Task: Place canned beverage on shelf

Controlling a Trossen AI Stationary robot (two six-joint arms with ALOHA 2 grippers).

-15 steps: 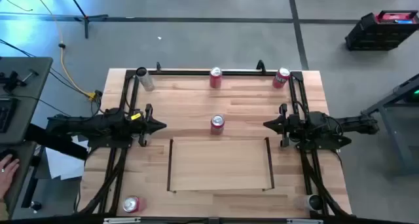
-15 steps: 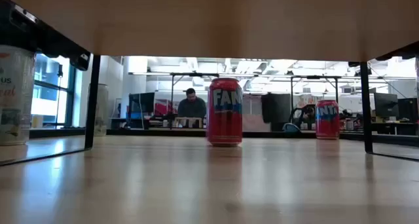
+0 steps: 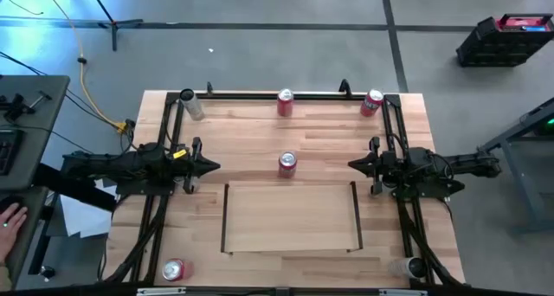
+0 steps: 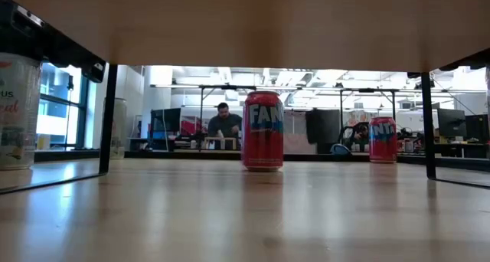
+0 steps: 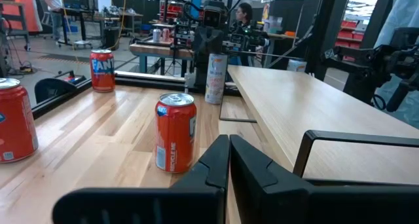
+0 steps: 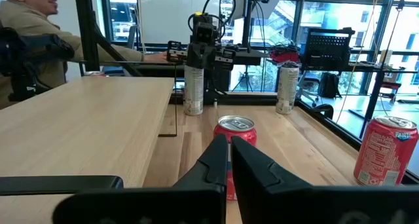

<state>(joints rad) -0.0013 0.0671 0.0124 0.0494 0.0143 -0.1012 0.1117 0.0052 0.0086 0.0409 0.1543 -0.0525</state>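
A red canned beverage (image 3: 286, 164) stands upright on its base on the tabletop, just beyond the far edge of the shelf (image 3: 290, 216), a pale-wood panel with dark rails. It also shows in the left wrist view (image 5: 175, 132), the right wrist view (image 6: 236, 129) and the low view (image 4: 262, 130). My left gripper (image 3: 215, 166) is shut and level, left of the can and pointing toward it. My right gripper (image 3: 352, 164) is shut and level, right of the can. Neither touches anything.
More red cans stand at the far edge (image 3: 285, 103), the far right (image 3: 372, 102) and the near left corner (image 3: 174, 270). Pale cans sit at the far left (image 3: 192, 106) and near right (image 3: 414, 267). A black tube frame (image 3: 277, 94) rims the table.
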